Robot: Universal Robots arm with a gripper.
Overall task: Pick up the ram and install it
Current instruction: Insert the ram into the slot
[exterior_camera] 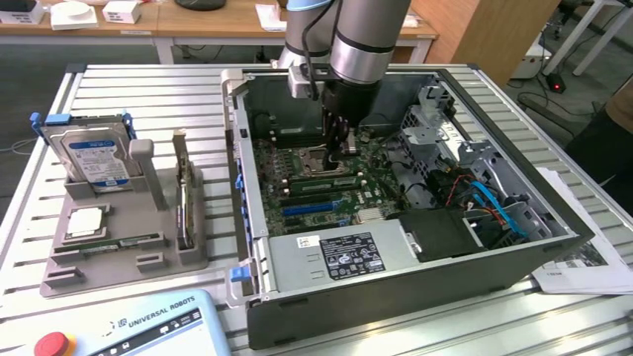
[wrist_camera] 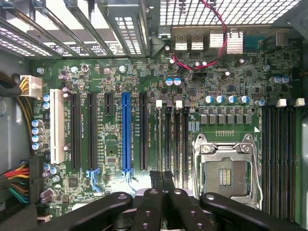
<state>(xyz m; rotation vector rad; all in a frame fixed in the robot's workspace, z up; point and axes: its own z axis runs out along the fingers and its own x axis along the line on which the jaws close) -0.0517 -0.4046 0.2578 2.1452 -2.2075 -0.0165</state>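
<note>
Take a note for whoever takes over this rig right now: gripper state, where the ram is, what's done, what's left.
Gripper: shut, nothing seen between its fingers, down inside the open computer case over the memory slots beside the CPU socket.
Ram: standing in a memory slot beside the CPU socket, under the gripper.
Done: the pick-up and the placing; a green stick seen in a slot.
Left: at most a last press on the stick, then moving the arm away.

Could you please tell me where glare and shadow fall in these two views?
Exterior view: even room light on the table; the computer case interior sits darker under the arm. Wrist view: white glare through the perforated case wall; the motherboard is evenly lit.
</note>
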